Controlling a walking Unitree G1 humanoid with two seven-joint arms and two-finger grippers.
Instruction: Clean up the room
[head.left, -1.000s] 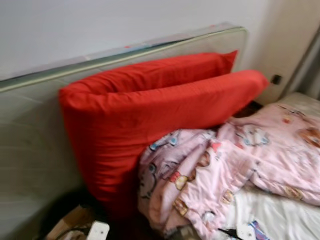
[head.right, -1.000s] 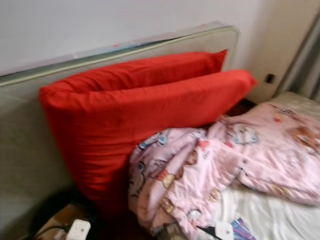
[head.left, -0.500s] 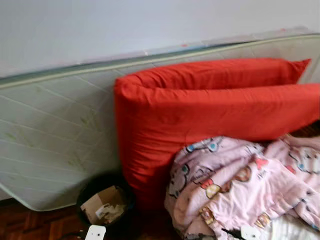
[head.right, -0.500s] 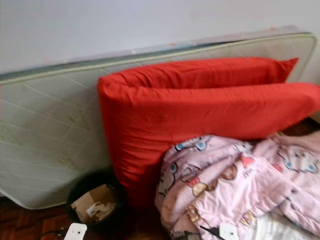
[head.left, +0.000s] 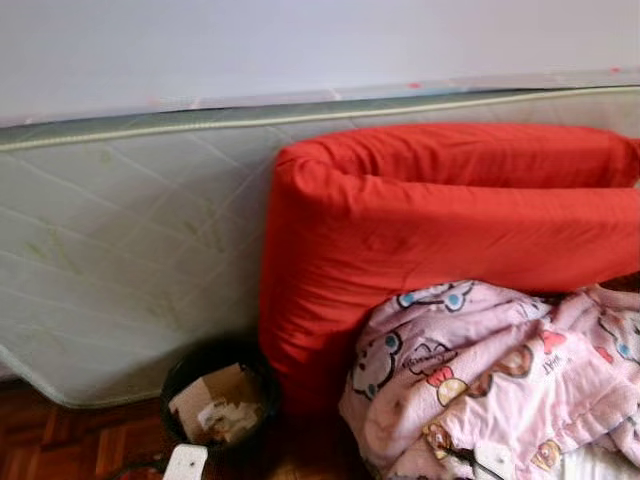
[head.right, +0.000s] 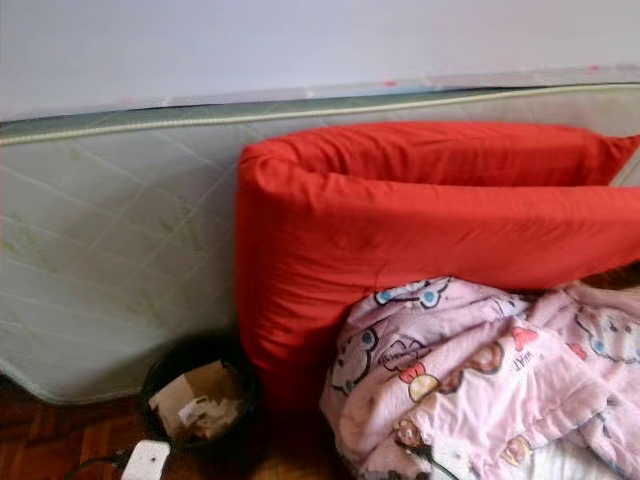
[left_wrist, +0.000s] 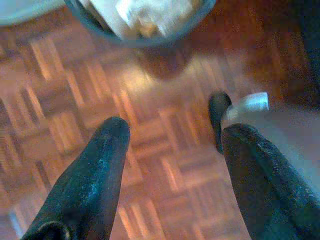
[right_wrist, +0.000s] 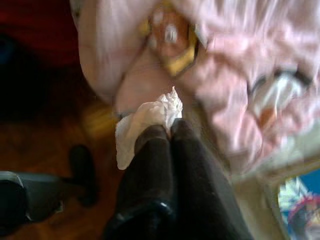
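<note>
You are facing a pale mattress (head.left: 120, 250) stood on edge against the wall, with a big folded red cushion (head.left: 440, 230) leaning on it and a pink cartoon-print quilt (head.left: 490, 390) heaped at the cushion's foot. On the parquet floor (left_wrist: 150, 150) in front of the mattress sits a black waste bin (head.left: 215, 400) holding cardboard and paper scraps. Your right pincer (right_wrist: 167, 132) is clamped on a crumpled white tissue (right_wrist: 145, 122), held low beside the quilt's edge. Your left pincer (left_wrist: 172, 135) hangs spread and empty above the floor, just short of the bin. The drop likely turns on this: the bin lies to the left of the tissue, nearer your left arm.
</note>
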